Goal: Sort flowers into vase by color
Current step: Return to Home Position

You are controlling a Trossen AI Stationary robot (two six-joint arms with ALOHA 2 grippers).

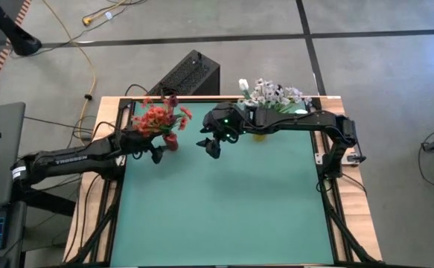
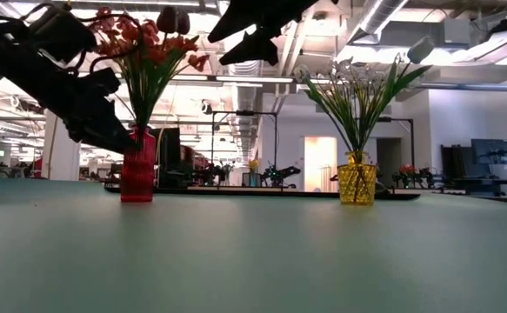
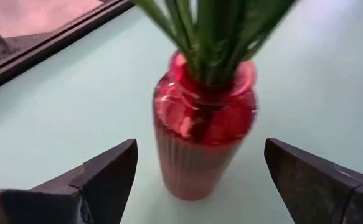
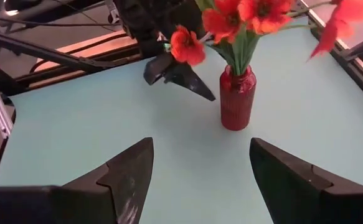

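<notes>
Nearby, red vase [image 4: 237, 99] of orange-red flowers [image 4: 231, 15] just beside the spread left claw [image 4: 180, 76], right claw [image 4: 200, 155] also parted

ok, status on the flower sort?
Left gripper open, empty, close by the red vase; right gripper open, empty, over the table, rear centre. Red flowers in red vase, white flowers in yellow vase. No stems lying loose.

Both wrist cameras toward red vase [image 3: 200, 152]
</notes>
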